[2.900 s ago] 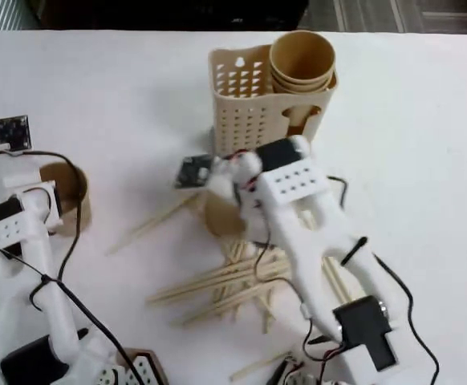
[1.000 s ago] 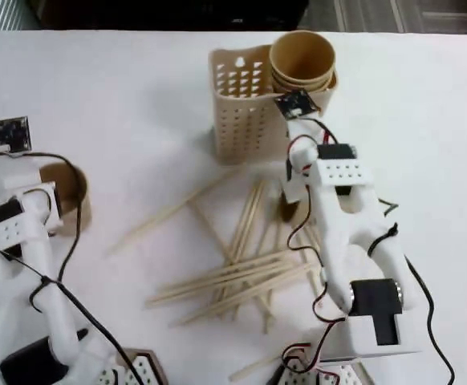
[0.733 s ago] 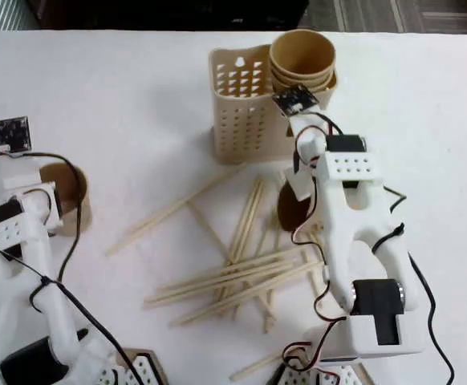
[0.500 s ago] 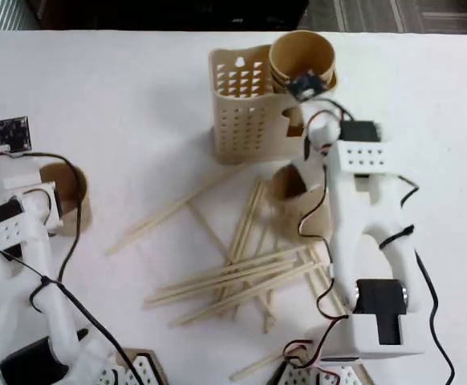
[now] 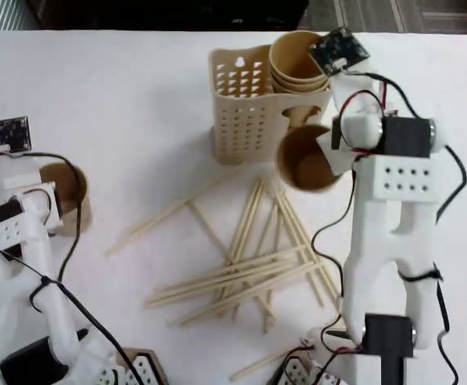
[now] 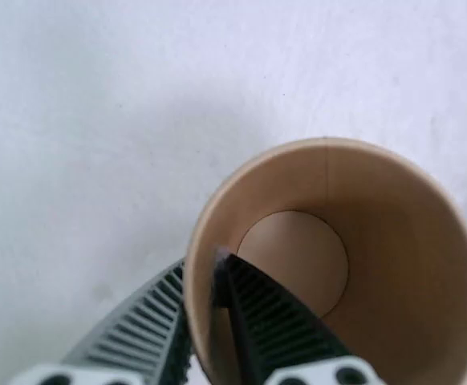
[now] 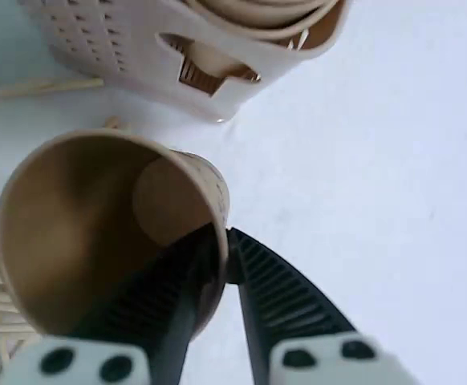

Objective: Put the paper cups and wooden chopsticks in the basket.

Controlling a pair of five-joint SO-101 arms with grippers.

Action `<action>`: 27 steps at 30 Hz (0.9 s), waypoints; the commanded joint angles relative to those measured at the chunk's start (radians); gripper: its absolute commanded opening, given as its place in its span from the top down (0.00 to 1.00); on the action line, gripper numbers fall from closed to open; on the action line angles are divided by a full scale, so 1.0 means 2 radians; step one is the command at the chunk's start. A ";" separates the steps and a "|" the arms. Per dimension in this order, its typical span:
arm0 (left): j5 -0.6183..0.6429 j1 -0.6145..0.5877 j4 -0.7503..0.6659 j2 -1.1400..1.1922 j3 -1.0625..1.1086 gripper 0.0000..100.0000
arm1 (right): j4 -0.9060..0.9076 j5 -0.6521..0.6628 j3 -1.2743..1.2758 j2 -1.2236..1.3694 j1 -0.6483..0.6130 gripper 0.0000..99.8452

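Observation:
My right gripper (image 7: pixel 221 249) is shut on the rim of a brown paper cup (image 7: pixel 105 228), one finger inside and one outside. That paper cup (image 5: pixel 307 158) hangs just in front of the cream perforated basket (image 5: pixel 245 112), which holds a stack of paper cups (image 5: pixel 300 60). The basket (image 7: pixel 137 40) lies close beyond the held cup. At the table's left edge my left gripper (image 6: pixel 209 281) is shut on the rim of a second paper cup (image 6: pixel 338 257), which stands upright (image 5: pixel 63 195). Several wooden chopsticks (image 5: pixel 245 273) lie scattered in the middle of the table.
The small black square at the far left is the left arm's wrist camera. The right arm's white body (image 5: pixel 390 241) stretches along the right side of the chopstick pile. Bare white table (image 5: pixel 121 88) lies left of the basket.
The right arm lifted its cup out of the chopstick pile and carried it back and to the right, up to the basket's front. The left arm and its cup stayed put.

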 commanded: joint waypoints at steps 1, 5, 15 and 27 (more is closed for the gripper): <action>0.004 0.016 -0.002 0.007 0.005 0.98 | -0.017 0.001 -0.058 -0.030 -0.009 0.98; 0.004 0.016 -0.002 0.007 0.005 0.98 | -0.034 -0.010 -0.118 -0.030 -0.010 0.98; 0.004 0.016 -0.002 0.007 0.005 0.98 | -0.129 -0.108 -0.174 -0.029 -0.047 0.98; 0.004 0.016 -0.002 0.007 0.005 0.98 | -0.214 -0.159 -0.178 0.086 -0.041 0.98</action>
